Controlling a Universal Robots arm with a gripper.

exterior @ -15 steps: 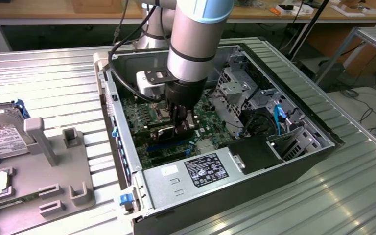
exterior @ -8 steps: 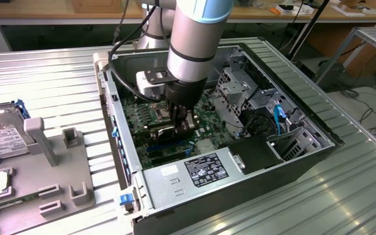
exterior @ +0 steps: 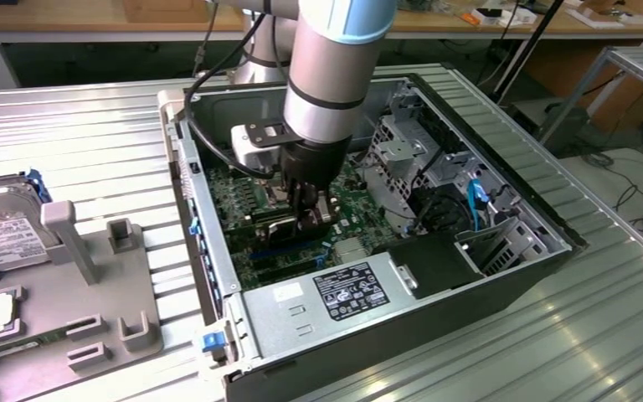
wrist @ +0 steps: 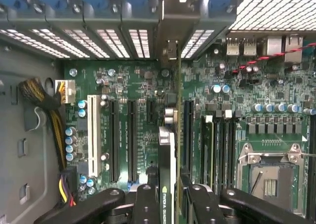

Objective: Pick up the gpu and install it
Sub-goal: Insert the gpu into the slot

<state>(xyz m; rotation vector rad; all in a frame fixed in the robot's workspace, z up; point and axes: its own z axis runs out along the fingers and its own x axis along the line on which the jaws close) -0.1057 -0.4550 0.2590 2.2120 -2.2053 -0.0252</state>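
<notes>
The gpu (wrist: 167, 155) appears edge-on in the wrist view, a thin green card with a black cooler, and its silver end bracket (wrist: 173, 16) reaches the case's rear slot openings. My gripper (wrist: 170, 199) is shut on it, one black finger on each face. The card stands upright over the green motherboard (wrist: 276, 135), between the long black expansion slots (wrist: 114, 140). Whether it sits in a slot I cannot tell. In the exterior view the gripper (exterior: 308, 205) is down inside the open computer case (exterior: 522, 276) with the gpu (exterior: 299, 224) below it.
A power supply (exterior: 333, 297) fills the case's near end and drive cages (exterior: 411, 159) stand at the exterior view's right. A yellow-black cable bundle (wrist: 44, 115) runs beside the board, and the CPU socket (wrist: 269, 177) lies open. A hard drive (exterior: 3, 226) rests on a grey fixture (exterior: 87, 285).
</notes>
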